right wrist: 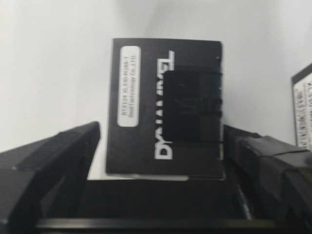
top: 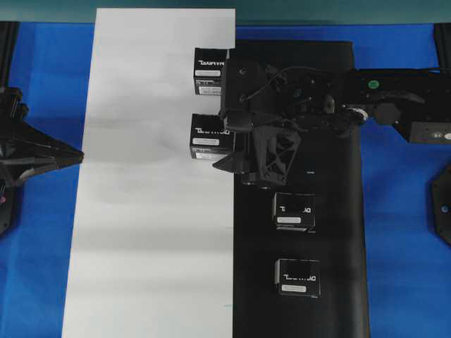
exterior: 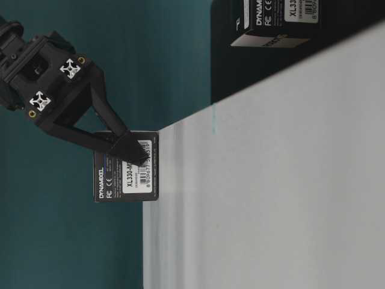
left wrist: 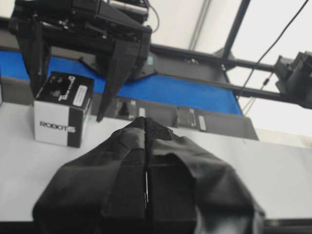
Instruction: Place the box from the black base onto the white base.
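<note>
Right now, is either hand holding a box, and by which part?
Neither. The right hand stands open around the box on the white base; the left hand is shut, empty.

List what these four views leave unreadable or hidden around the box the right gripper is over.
- Overhead: the right gripper covers the right edge of the box; contact there cannot be judged.
- Right wrist: a dark patch hides part of the box's lettering, and the neighbouring box is cut by the frame edge.
- Left wrist: the left gripper fills the foreground, hiding the white base below.
- Table-level: the label's small print is too fine to read.
</note>
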